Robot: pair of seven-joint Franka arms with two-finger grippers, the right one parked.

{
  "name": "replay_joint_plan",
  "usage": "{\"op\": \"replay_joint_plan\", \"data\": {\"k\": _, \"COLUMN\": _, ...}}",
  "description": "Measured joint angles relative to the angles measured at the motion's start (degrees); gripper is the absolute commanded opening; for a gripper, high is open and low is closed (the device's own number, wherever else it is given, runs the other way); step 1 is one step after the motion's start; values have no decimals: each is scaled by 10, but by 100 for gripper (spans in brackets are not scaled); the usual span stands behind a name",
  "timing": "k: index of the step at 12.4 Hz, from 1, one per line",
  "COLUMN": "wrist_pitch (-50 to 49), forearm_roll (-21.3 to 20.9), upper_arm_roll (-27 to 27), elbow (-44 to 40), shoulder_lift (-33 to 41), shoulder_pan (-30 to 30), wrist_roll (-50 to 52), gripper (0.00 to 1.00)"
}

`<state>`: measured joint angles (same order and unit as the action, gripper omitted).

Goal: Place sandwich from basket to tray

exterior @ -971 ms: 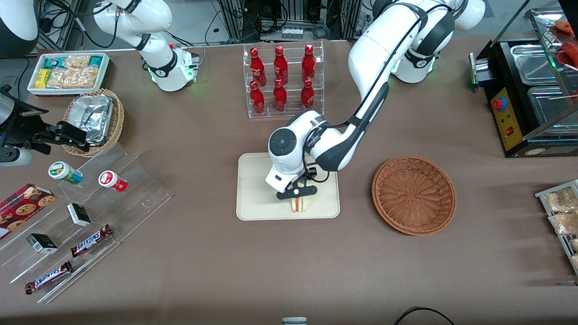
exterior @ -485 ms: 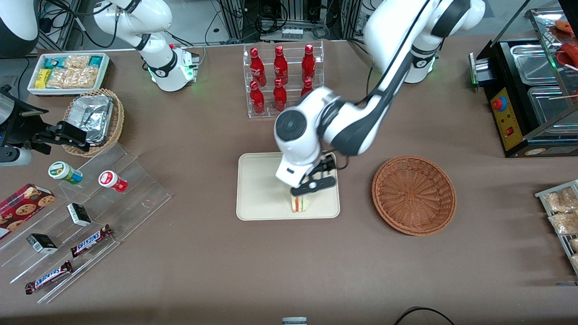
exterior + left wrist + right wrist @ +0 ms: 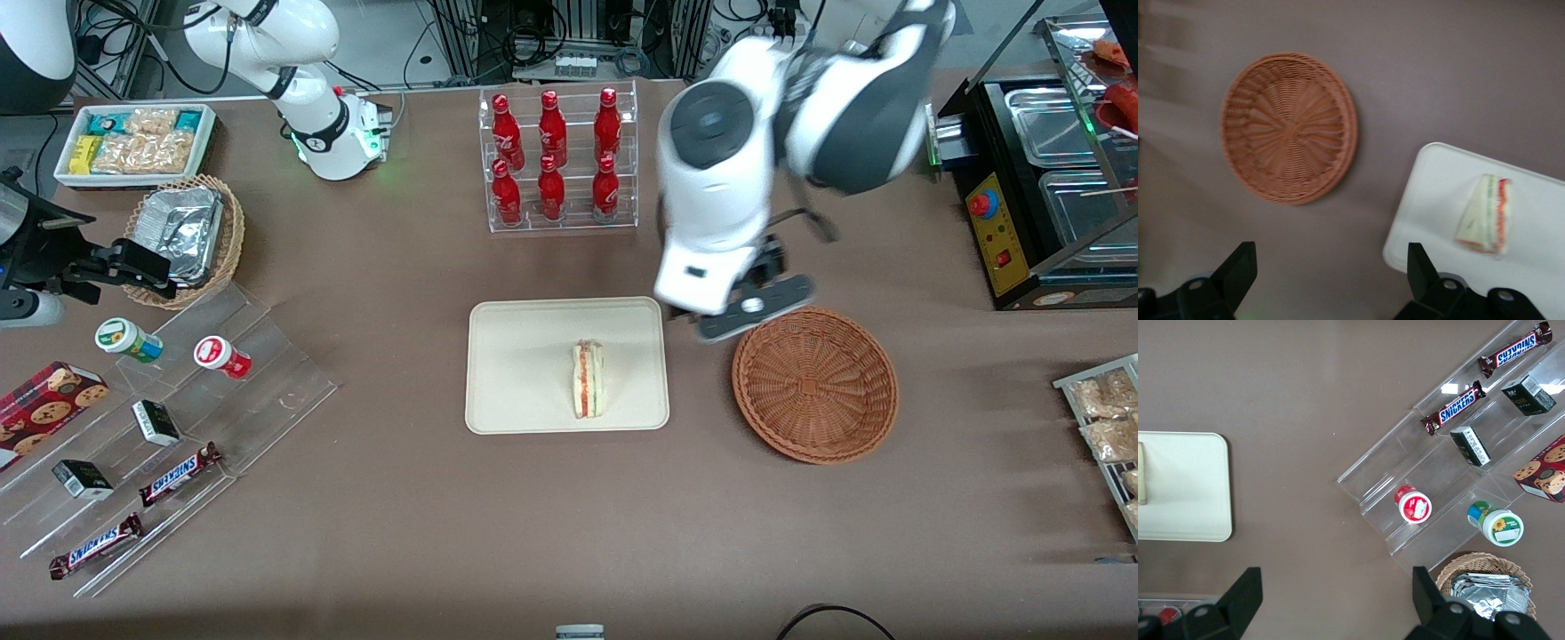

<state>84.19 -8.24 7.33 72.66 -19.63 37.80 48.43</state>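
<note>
The sandwich (image 3: 588, 380) lies on its side on the tray (image 3: 524, 364), in the half of the tray toward the working arm's end of the bench (image 3: 569, 516), close to the tray edge nearest the front camera; the red and green filling shows along its cut edge. The tray sits flat near the middle of the bench. The basket (image 3: 814, 384) stands on the bench just beside the tray, toward the working arm's end, apart from it with a strip of bare brown surface between them; nothing lies in it. The gripper (image 3: 754, 308) hangs raised above that strip, over the basket rim nearest the tray, and it holds nothing. In the wrist view its fingers (image 3: 1238, 270) are spread wide apart, with both the basket and the tray corner visible between them. A clear rack of red bottles (image 3: 556, 160) stands farther from the front camera than the tray. Toward the parked arm's end lie a clear stepped display (image 3: 169, 427) with candy bars and small tubs, a foil-packet wicker basket (image 3: 187, 236) and a white bin of snacks (image 3: 133, 142). A black metal appliance (image 3: 1040, 178) occupies the working arm's end. The bench between the tray and the edge nearest the front camera is open brown surface.
</note>
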Motion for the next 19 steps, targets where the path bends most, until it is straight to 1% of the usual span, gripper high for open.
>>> {"op": "replay_joint_plan", "data": {"k": 2, "wrist_pitch": -35, "forearm_roll": 12, "upper_arm_roll": 49, "elbow": 9, "shoulder_lift": 33, "shoulder_pan": -1, "wrist_roll": -78, "gripper": 99}}
{"op": "replay_joint_plan", "data": {"k": 6, "wrist_pitch": -72, "forearm_roll": 35, "upper_arm_roll": 140, "elbow": 16, "shoulder_lift": 77, "shoulder_pan": -3, "wrist_roll": -212, "gripper": 100}}
{"op": "replay_joint_plan", "data": {"k": 9, "wrist_pitch": -86, "forearm_roll": 40, "upper_arm_roll": 194, "elbow": 23, "shoulder_lift": 100, "shoulder_pan": -4, "wrist_roll": -292, "gripper": 100}}
{"op": "replay_joint_plan", "data": {"k": 12, "wrist_pitch": -86, "forearm_roll": 62, "upper_arm_roll": 248, "elbow": 26, "shoulder_lift": 106, "shoulder_pan": -4, "wrist_roll": -365, "gripper": 99}}
{"op": "replay_joint_plan", "data": {"k": 14, "wrist_pitch": -86, "forearm_roll": 85, "upper_arm_roll": 295, "elbow": 27, "shoulder_lift": 106, "shoulder_pan": -4, "wrist_roll": -425, "gripper": 99}}
{"op": "replay_joint_plan", "data": {"k": 16, "wrist_pitch": -86, "forearm_roll": 100, "upper_arm_roll": 342, "elbow": 29, "shoulder_lift": 106, "shoulder_pan": -5, "wrist_roll": -475, "gripper": 100}}
{"op": "replay_joint_plan", "data": {"k": 17, "wrist_pitch": -86, "forearm_roll": 103, "upper_arm_roll": 358, "elbow": 29, "shoulder_lift": 106, "shoulder_pan": -5, "wrist_roll": -489, "gripper": 100}}
{"op": "replay_joint_plan", "data": {"k": 19, "wrist_pitch": -86, "forearm_roll": 110, "upper_arm_roll": 372, "elbow": 29, "shoulder_lift": 109, "shoulder_pan": -5, "wrist_roll": -496, "gripper": 99}}
